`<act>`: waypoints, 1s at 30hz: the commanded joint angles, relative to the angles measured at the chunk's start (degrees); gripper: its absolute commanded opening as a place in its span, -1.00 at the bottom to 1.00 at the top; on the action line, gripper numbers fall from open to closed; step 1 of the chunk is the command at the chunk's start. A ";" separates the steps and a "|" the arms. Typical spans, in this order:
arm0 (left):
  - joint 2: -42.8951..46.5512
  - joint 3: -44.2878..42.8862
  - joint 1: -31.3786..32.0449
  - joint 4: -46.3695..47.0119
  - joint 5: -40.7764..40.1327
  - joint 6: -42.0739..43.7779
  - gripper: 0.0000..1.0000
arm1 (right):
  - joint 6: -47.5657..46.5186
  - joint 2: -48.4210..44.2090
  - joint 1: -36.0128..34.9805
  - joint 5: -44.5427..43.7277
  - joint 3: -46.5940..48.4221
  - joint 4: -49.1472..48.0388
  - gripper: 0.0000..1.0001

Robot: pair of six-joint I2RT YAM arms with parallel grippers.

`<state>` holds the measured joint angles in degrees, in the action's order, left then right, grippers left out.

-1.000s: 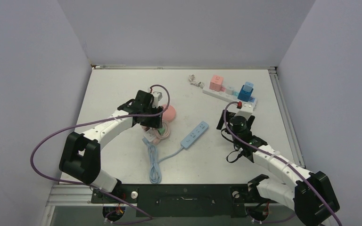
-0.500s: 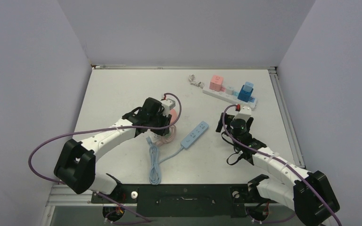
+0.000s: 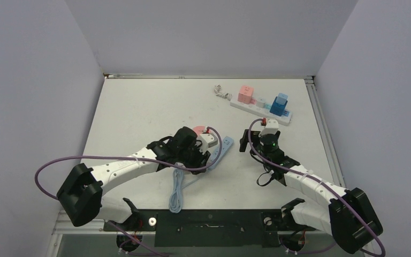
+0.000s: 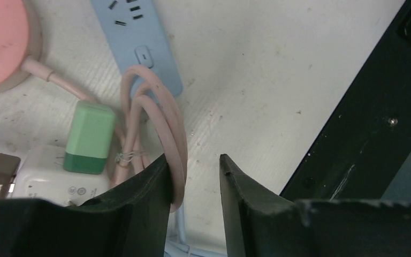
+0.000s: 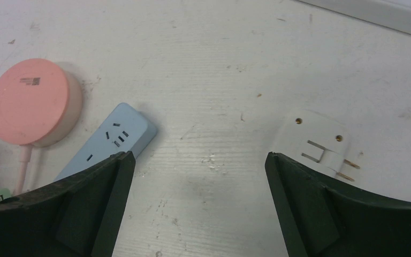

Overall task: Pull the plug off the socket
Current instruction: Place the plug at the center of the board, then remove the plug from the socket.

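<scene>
White socket (image 4: 48, 176) against green plug (image 4: 89, 138), half hidden behind left claw (image 4: 192, 160)

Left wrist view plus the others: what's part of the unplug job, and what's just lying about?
Job: green plug, seated in white socket block; pink cable looped inside the left hand.
Lying about, likely: blue power strip, loose white plug, far white strip.

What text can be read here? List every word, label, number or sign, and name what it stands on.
No text reads clearly in any view.
Pink round disc: small dark print near its upper edge, too small to read.
White adapter: round stamped marks, too blurred to read.
Blue power strip: socket slots only, no lettering.
</scene>
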<state>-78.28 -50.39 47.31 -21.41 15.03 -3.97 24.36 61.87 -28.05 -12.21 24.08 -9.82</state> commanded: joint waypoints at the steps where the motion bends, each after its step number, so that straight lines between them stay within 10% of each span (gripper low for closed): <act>1: 3.08 1.34 3.64 0.64 2.75 0.22 -0.31 | -2.66 2.94 -0.17 11.26 1.72 -6.93 0.95; 13: 1.47 2.31 10.52 -3.07 -3.10 -2.83 -0.01 | -0.42 17.98 -5.55 28.95 9.32 -17.00 0.82; 22: 10.53 0.29 11.02 0.46 -12.00 -12.97 0.77 | -0.38 22.32 -7.43 27.91 10.01 -20.08 0.82; 30: 14.53 -1.33 -2.34 -3.69 -21.83 -28.67 0.93 | -1.10 18.89 -7.81 22.23 6.36 -20.71 0.82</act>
<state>-65.63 -50.43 52.64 -23.40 -1.78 -21.98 23.59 83.99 -35.35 13.50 32.14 -26.68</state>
